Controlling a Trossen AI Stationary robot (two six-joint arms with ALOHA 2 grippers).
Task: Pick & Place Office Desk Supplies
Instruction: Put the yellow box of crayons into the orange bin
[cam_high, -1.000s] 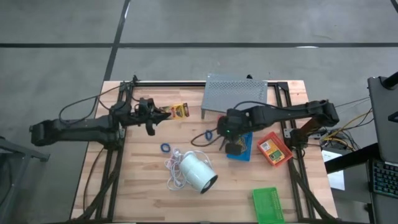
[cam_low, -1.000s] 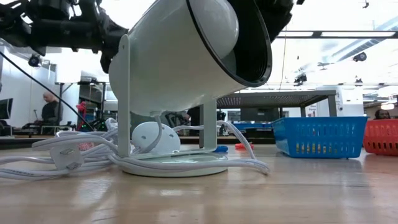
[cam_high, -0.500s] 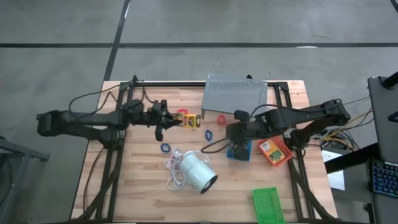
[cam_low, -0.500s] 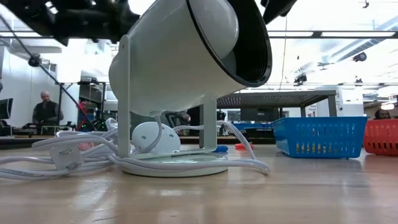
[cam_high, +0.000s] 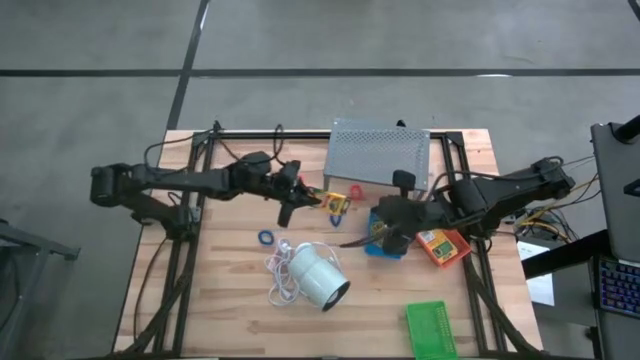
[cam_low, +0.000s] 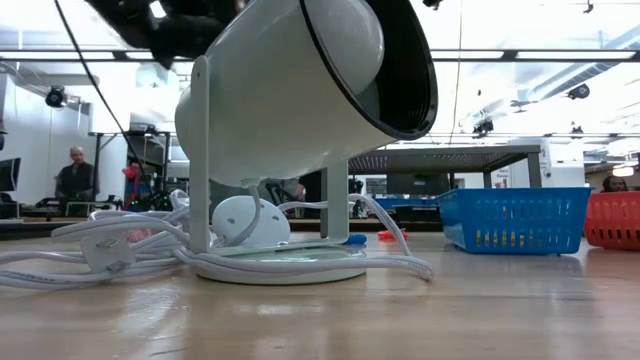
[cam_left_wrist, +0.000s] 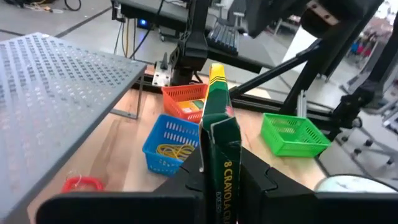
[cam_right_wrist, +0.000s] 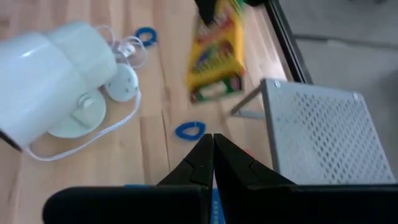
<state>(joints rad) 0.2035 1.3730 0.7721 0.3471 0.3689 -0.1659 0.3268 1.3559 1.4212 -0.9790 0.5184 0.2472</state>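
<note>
Blue tray (cam_left_wrist: 172, 142) holds tan bands (cam_left_wrist: 171, 149); left gripper (cam_left_wrist: 217, 177) clamps a crayon box (cam_left_wrist: 221, 140); right gripper (cam_right_wrist: 213, 163) pinched shut over the wooden table (cam_high: 240, 290).

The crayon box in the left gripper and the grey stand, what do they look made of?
Crayon box: apparently printed cardboard, with a folded flap and a slightly glossy green and yellow surface. Grey stand: likely painted sheet metal, matte, evenly punched with small holes.

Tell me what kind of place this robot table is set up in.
Probably an open lab or workshop, not an office: a wooden table on a bare concrete floor, long ceiling strip lights, and workbenches with a person in the background.
</note>
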